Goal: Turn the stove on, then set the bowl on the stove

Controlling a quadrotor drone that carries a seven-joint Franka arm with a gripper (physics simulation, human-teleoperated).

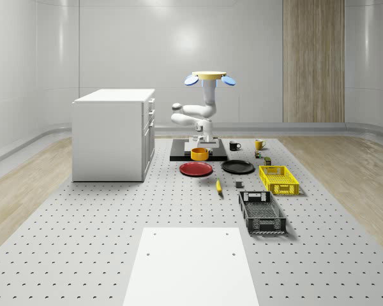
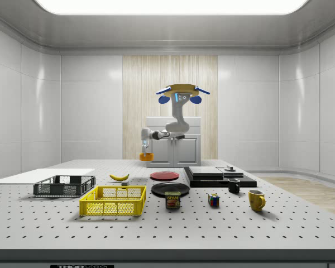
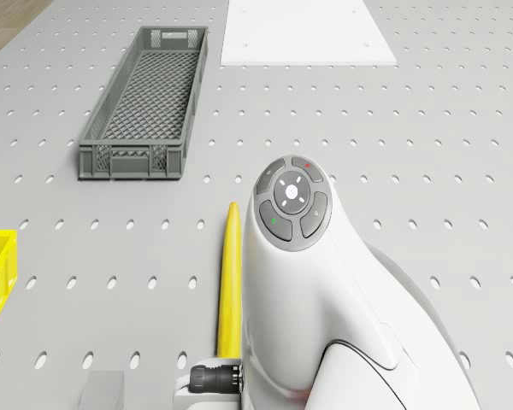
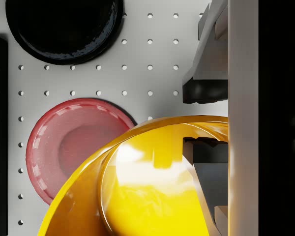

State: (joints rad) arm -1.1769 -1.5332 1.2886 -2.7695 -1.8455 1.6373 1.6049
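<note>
My gripper (image 4: 206,120) is shut on the rim of the yellow bowl (image 4: 152,191), one finger inside and one outside. In the side view the bowl (image 2: 146,157) hangs in the air off the stove's (image 2: 218,174) left end. The wrist view puts the red plate (image 4: 71,145) on the table partly beneath it. In the whole-scene view the bowl (image 1: 199,153) shows in front of the black stove (image 1: 179,153), under the gripper (image 1: 200,145). The drone (image 1: 209,78) hovers high over the stove area, arm bent down. A small knob (image 2: 230,168) sits on the stove.
A white cabinet (image 1: 112,134) stands left of the stove. A black plate (image 1: 237,167), a banana (image 1: 218,185), a yellow crate (image 1: 278,179) and a grey crate (image 1: 262,211) lie in front. Two mugs (image 1: 235,146) sit right of the stove. A white sheet (image 1: 191,268) covers the near table.
</note>
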